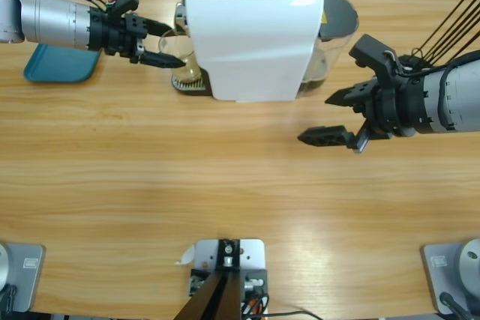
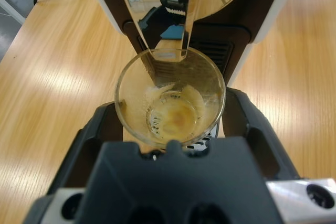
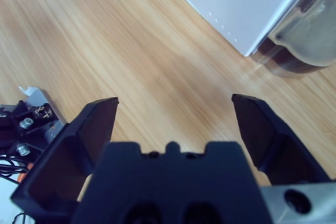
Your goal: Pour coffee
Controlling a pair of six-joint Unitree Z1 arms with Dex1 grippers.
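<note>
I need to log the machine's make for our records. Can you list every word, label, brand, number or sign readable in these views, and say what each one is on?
None can be read.
The coffee machine shows plain white panels, no brand or model in any view.
A yellow patch at its rear corner may be a sticker; too small to read.
The glass cup between the left gripper jaws bears no print.
The right gripper shows no markings.

Left arm reaches in from upper-left edge, forearm level, left gripper (image 1: 166, 45) jaws closed on the glass cup, touching its sides. Right arm enters from right edge, right gripper (image 1: 330, 118) jaws parted wide, nothing between.
</note>
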